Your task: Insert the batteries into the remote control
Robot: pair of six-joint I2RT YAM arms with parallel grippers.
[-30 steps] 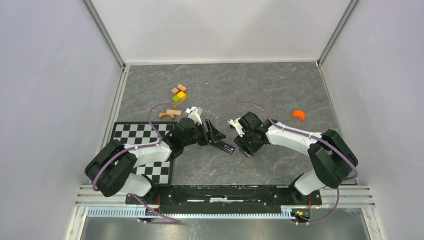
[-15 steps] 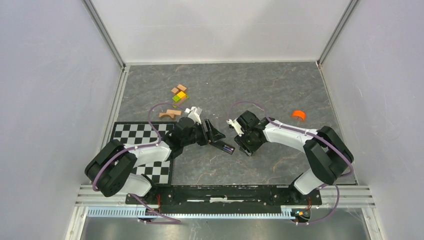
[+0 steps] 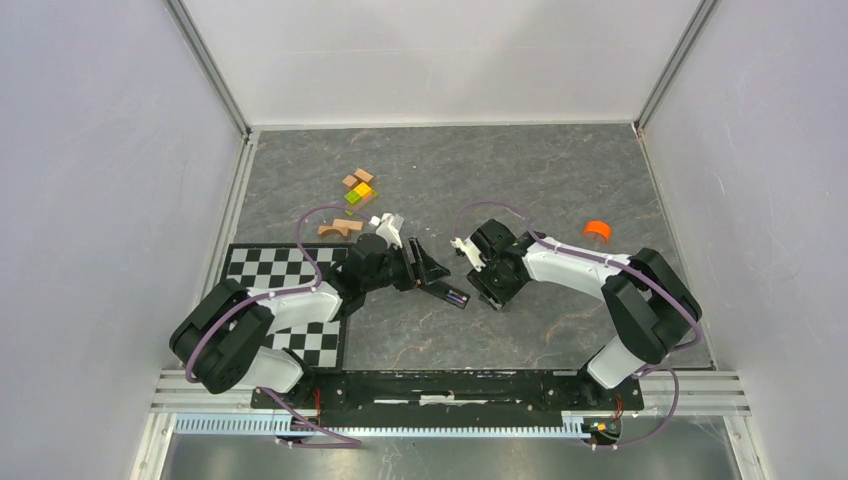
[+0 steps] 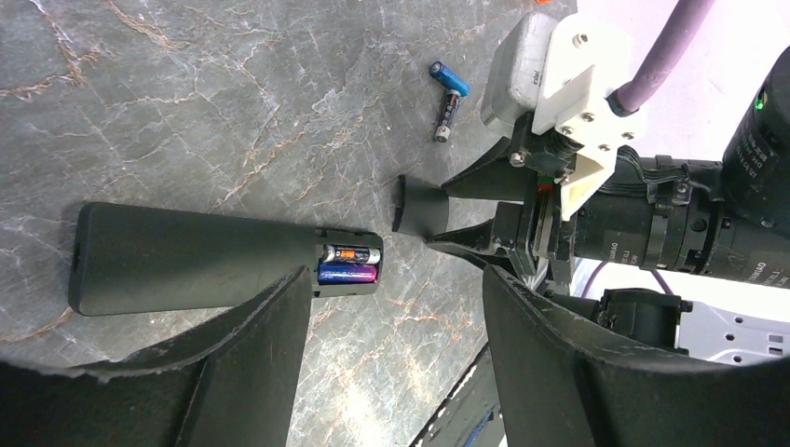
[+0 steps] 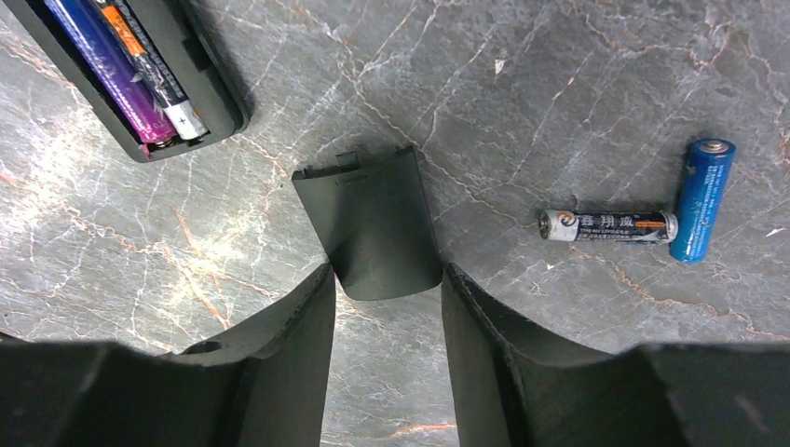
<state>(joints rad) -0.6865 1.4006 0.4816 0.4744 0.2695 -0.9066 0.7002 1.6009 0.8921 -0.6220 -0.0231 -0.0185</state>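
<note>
Now: two batteries [image 5: 140, 84] in one remote [image 4: 186, 261], two loose batteries [image 5: 610, 225]; right pincer [image 5: 387, 275] grips one cover [image 5: 373, 214], left pincer [image 4: 396, 279] gapes.

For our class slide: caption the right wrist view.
Right gripper grips battery cover near the remote with its filled compartment; two loose batteries nearby.

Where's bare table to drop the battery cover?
Bare: far half between the blocks, orange cap and back wall; also the near strip before the base rail. Crowded: around the remote, battery cover and loose batteries.
</note>
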